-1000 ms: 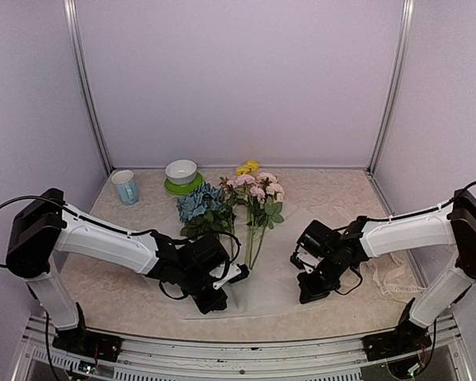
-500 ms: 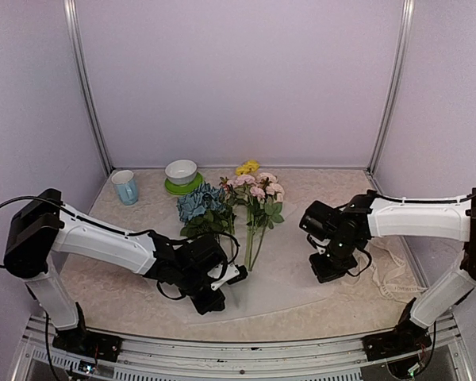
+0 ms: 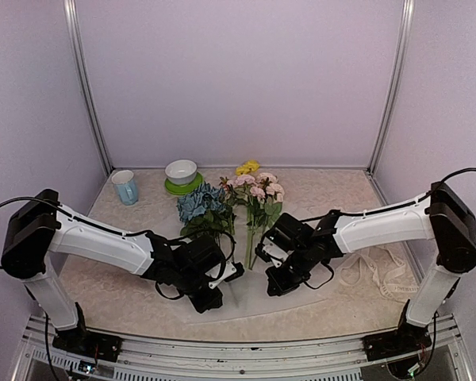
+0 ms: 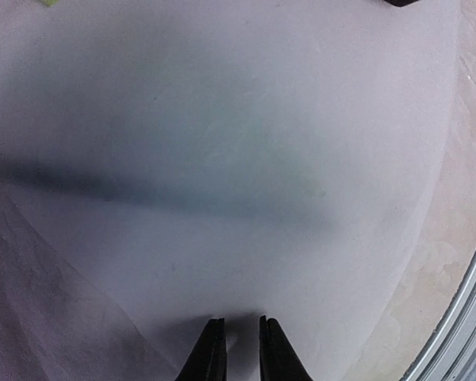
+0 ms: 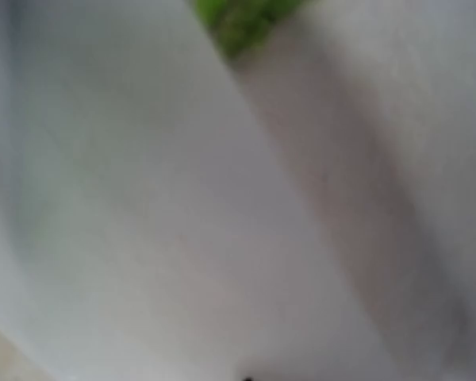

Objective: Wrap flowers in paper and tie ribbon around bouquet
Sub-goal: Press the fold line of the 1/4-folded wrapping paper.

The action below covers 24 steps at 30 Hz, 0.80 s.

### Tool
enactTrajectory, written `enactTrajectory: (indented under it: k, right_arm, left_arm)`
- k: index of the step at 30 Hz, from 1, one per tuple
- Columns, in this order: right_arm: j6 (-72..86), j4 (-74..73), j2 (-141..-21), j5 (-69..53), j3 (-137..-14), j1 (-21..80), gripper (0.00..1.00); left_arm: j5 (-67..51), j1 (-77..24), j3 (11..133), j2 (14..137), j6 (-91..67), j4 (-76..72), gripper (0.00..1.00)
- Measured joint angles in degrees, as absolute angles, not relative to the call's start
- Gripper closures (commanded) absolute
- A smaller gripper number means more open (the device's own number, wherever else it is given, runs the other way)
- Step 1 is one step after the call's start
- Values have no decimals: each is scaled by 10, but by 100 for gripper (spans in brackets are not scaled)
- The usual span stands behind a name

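Lying heads to the far side and stems to the near, the flowers (image 3: pixel 246 202) rest along the middle of the paper (image 3: pixel 250 303). We see the sheet spread flat on the table (image 3: pixel 119 294) beneath them, running wider than the bunch to left and right. No edge of it is folded over the stems yet, so we judge the wrapping barely begun: the bunch is placed, the cone is not formed, and the tying has not started.

The left gripper (image 3: pixel 213 298) sits low on the near-left part of the sheet, just left of the stem ends. Its wrist view shows the fingers (image 4: pixel 210 357) a narrow slit apart against the paper, and we cannot tell whether a pinch of it is caught between them. The right gripper (image 3: pixel 276 283) is down on the sheet just right of the stems, closed. Its own view is a blur of white with a smear of green, so we cannot say whether it nips the paper.

The ribbon (image 3: pixel 385 276) lies in loose loops on the table well to the right, apart from both grippers. At the far left stand a blue cup (image 3: pixel 125 187) and a white bowl (image 3: pixel 181 170) on a green plate (image 3: pixel 182 188), the cup well apart from the sheet.
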<state>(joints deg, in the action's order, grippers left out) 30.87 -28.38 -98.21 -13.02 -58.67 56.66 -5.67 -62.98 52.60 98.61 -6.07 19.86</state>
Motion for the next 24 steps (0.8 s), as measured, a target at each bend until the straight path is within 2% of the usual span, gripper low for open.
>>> enactTrajectory:
  k: [3,8,12,15,17,18,24]
  right_arm:
    - [295,-272,-984,-134,-574,560,89]
    - [254,-234,-940,-193,-540,510,71]
    - [214,-185,-917,-248,-536,442,45]
    - [182,-168,-948,-281,-544,428,39]
    - [161,-165,-982,-303,-555,428,41]
    - [153,-164,-1001,-314,-562,428,46]
    - [114,-166,-1054,-391,-582,422,95]
  left_arm:
    - [-38,-628,527,987,-59,198,83]
    - [-25,-615,551,1008,-51,198,84]
    - [-25,-606,577,1029,-47,201,84]
    - [-23,-602,591,1039,-47,209,84]
    - [-23,-601,601,1045,-48,218,84]
    - [-23,-601,607,1049,-49,223,84]
    - [-23,-597,644,1072,-61,245,84]
